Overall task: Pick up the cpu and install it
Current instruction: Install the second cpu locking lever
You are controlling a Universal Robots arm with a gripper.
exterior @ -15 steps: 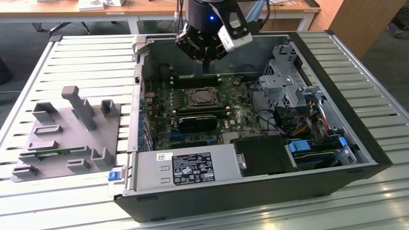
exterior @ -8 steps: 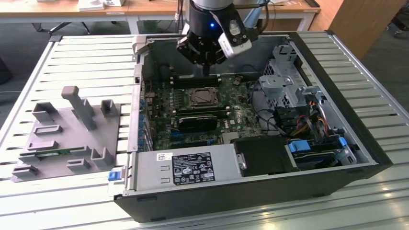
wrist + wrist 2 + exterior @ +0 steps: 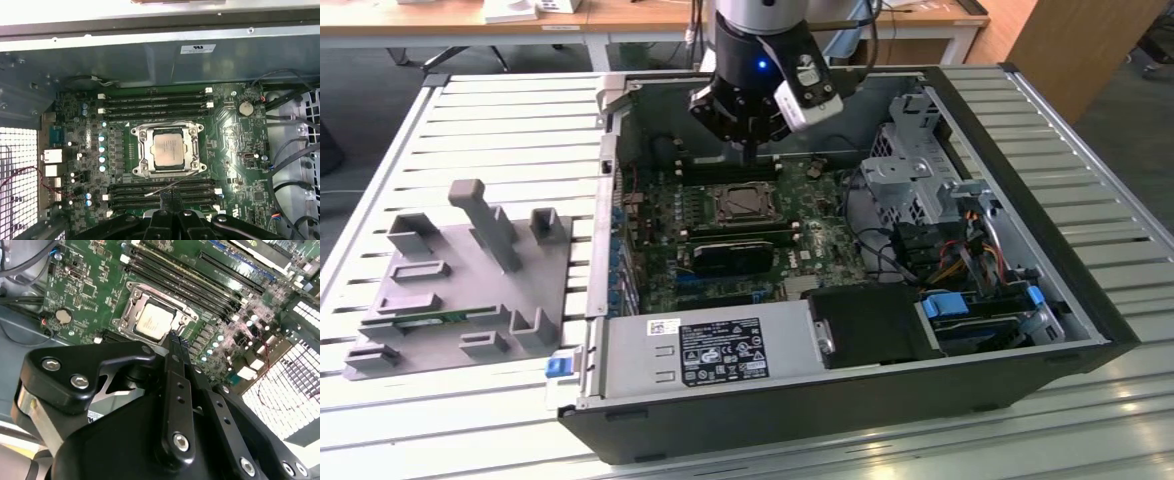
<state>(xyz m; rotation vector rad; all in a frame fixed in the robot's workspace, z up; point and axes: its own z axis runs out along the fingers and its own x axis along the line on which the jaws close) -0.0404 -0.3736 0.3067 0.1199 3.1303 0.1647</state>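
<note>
The cpu (image 3: 744,203) is a silver-topped square chip lying flat in the motherboard socket inside the open computer case (image 3: 1067,300). It shows in both wrist views (image 3: 155,320) (image 3: 169,150), framed by the socket's metal bracket. My gripper (image 3: 749,157) hangs a little above the board, just behind the socket toward the case's far wall. Its black fingers (image 3: 170,200) are pressed together with nothing between them. In the second wrist view the fingertips (image 3: 175,340) end just short of the socket's edge.
Memory slots run on both sides of the socket (image 3: 157,100). A black block (image 3: 734,255) sits in front of it, with a power supply (image 3: 707,350) nearer still. Drive cage and cables (image 3: 927,190) fill the exterior view's right. A grey fixture (image 3: 467,270) stands on the slatted table at the left.
</note>
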